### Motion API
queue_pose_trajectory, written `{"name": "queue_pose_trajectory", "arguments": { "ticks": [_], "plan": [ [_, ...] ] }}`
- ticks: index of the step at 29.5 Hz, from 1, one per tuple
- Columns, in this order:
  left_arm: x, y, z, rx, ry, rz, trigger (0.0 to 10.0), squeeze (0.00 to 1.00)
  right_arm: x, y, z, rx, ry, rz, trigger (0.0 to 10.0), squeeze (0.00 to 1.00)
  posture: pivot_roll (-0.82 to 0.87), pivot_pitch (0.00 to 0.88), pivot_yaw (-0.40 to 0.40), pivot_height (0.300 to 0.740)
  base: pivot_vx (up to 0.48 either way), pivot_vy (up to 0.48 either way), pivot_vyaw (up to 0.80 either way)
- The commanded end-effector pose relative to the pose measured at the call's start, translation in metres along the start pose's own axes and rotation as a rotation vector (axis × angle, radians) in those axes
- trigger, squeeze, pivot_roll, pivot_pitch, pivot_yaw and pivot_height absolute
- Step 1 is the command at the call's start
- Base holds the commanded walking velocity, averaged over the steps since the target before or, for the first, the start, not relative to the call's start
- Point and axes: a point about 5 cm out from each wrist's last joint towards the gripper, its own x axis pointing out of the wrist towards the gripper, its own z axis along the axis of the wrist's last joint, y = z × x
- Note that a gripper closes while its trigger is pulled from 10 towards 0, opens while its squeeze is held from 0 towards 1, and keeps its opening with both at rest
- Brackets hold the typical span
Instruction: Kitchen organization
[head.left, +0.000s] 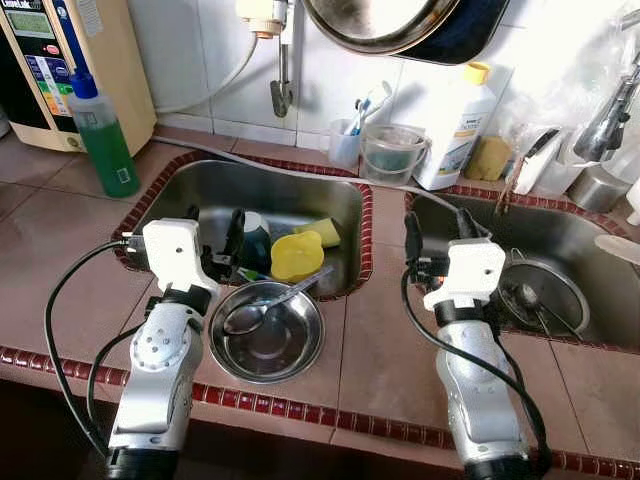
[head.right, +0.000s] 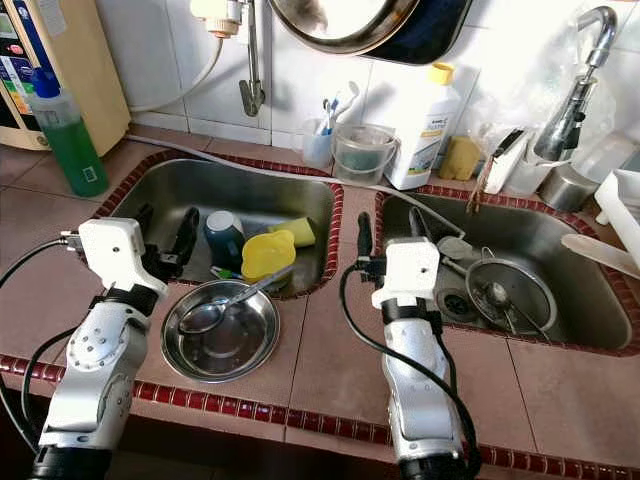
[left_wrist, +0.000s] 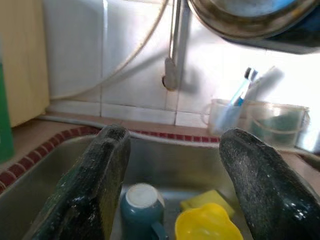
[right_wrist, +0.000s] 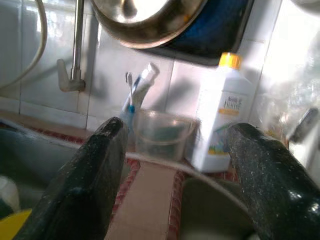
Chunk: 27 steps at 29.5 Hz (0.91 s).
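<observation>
A steel bowl with a spoon in it rests on the tiled counter at the front rim of the left sink. Inside that sink lie a yellow cup, a teal cup and a yellow sponge. My left gripper hovers open over the sink's left side, just left of the teal cup, holding nothing. My right gripper stands open and empty above the left edge of the right sink.
The right sink holds a round metal strainer. Along the back stand a green bottle, a toothbrush cup, a clear container and a white bottle. A pan hangs overhead.
</observation>
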Motion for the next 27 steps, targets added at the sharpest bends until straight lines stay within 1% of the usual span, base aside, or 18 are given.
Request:
{"name": "queue_pose_trajectory", "arguments": {
  "ticks": [1,4,10,12,22,27],
  "plan": [
    [-0.002,-0.002,-0.006,-0.021,0.015,-0.009,10.0,0.0,-0.005,0.002,-0.002,-0.004,-0.003,-0.006,10.0,0.0,-0.19,0.0,-0.038,0.74,0.0,0.0,0.0],
    [-0.002,-0.001,-0.008,-0.027,0.016,-0.007,10.0,0.0,-0.007,0.003,-0.004,-0.01,0.004,-0.004,10.0,0.0,-0.19,0.0,-0.036,0.74,0.0,0.0,0.0],
    [-0.008,-0.001,-0.015,-0.023,0.023,-0.012,10.0,0.0,-0.018,0.008,-0.015,-0.012,0.054,0.007,10.0,0.0,-0.19,0.0,-0.031,0.74,0.0,0.0,0.0],
    [-0.01,0.0,-0.017,-0.004,0.03,-0.018,10.0,0.0,-0.022,0.009,-0.02,-0.014,0.077,0.019,10.0,0.0,-0.19,0.0,-0.031,0.74,0.0,0.0,0.0],
    [-0.013,0.002,-0.019,0.036,0.031,-0.052,10.0,0.0,-0.028,0.012,-0.028,0.002,0.114,0.044,10.0,0.0,-0.18,0.0,-0.032,0.74,0.0,0.0,0.0],
    [-0.019,0.001,-0.021,0.043,0.04,-0.07,10.0,0.0,-0.034,0.013,-0.032,-0.003,0.135,0.062,10.0,0.0,-0.18,0.0,-0.033,0.74,0.0,0.0,0.0]
  ]
}}
